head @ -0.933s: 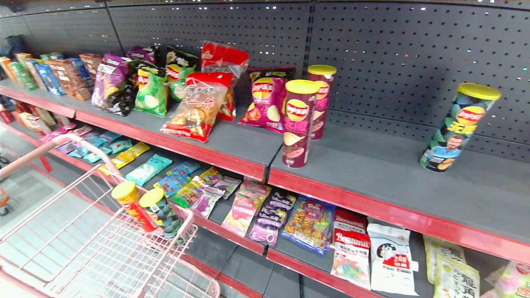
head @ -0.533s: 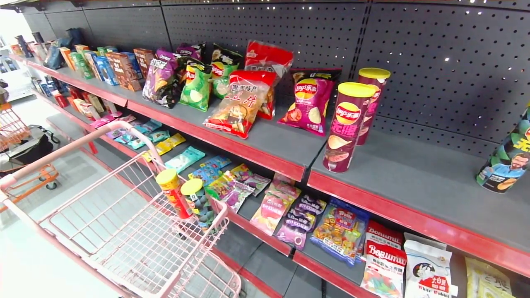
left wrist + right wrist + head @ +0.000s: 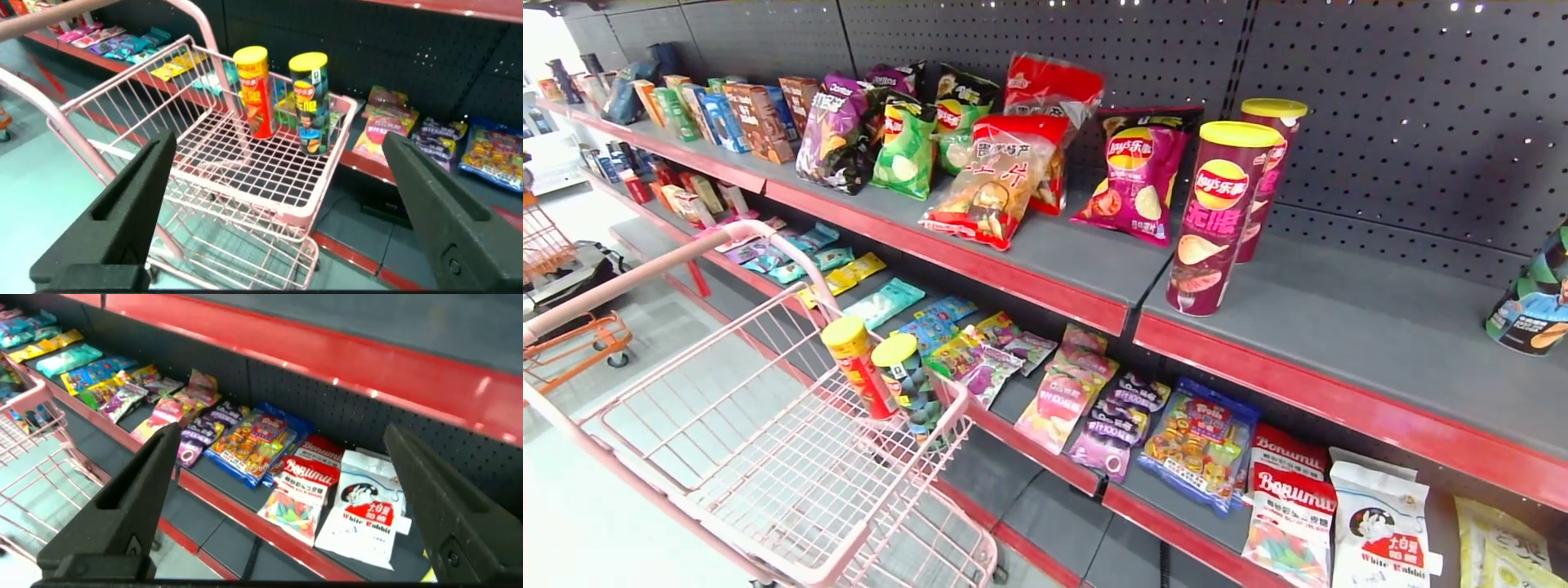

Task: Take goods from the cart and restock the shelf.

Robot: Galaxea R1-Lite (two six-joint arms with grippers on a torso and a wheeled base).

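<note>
Lower left in the head view, the pink wire shopping cart (image 3: 629,280) holds two upright goods at its far corner: a red yellow-lidded cardboard tube (image 3: 858,367) beside a dark green yellow-lidded tube (image 3: 905,380); upper right, the grey red-edged shelf (image 3: 1339,327) carries two maroon tubes (image 3: 1217,216); the left gripper (image 3: 279,143) faces the cart, gaping wide and empty; the right gripper (image 3: 279,433) is likewise spread, holding nothing.

A pink wire cart (image 3: 629,282) stands beside the shelf (image 3: 1339,327). In its corner nearest the shelf, two tall chip cans with yellow lids stand upright, a little apart: a red can (image 3: 856,367) and a dark green can (image 3: 907,384). The upper shelf board, grey with a red front edge, has bare space on its right part.
</note>
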